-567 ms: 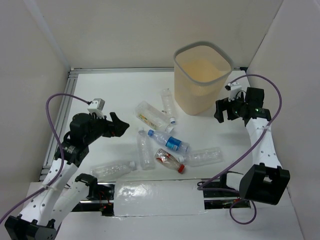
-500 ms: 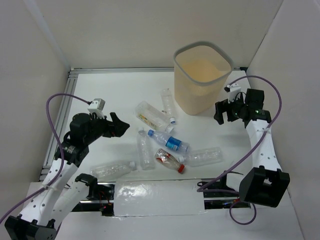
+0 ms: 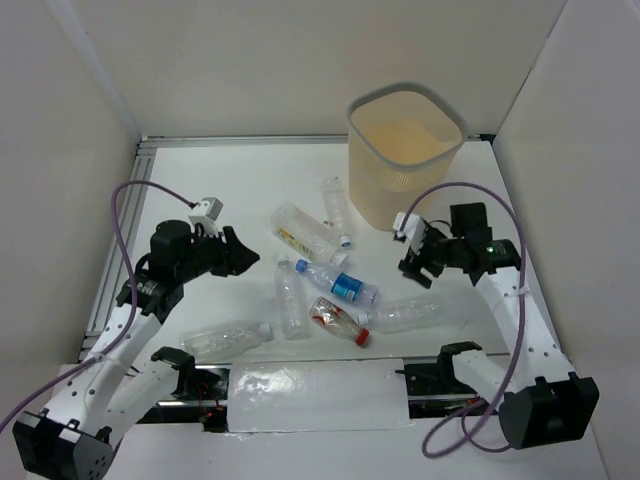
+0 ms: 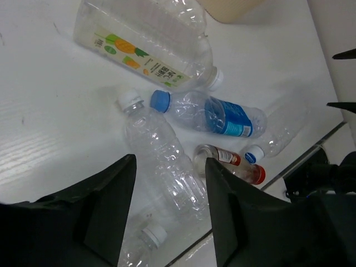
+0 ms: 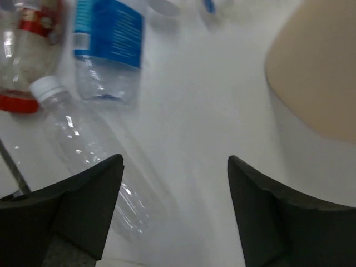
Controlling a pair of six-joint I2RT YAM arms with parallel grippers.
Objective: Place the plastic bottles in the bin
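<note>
Seven plastic bottles [image 3: 340, 285] strewn mid-frame on white table [image 3: 200, 180]; bin [image 3: 405, 150] upright at upper right. Plain white walls [image 3: 250, 60] around. Left gripper [image 3: 240, 255] part open, right gripper [image 3: 412, 262] spread wide, both empty. Right wrist view blurred, bin cropped there.

bottles [image 4: 194, 108]: clear plastic, crinkly, glossy | labels [image 4: 231, 119]: shiny printed film | bin [image 3: 405, 190]: translucent beige plastic, matt, grey rim | table [image 3: 200, 190]: white, smooth, faint sheen | left gripper [image 4: 168, 164], right gripper [image 5: 175, 161]: matt black plastic | strip [image 3: 315, 395] at near table edge: glossy, wrinkled clear film | rail [image 3: 240, 140] at far edge: dull metal
</note>
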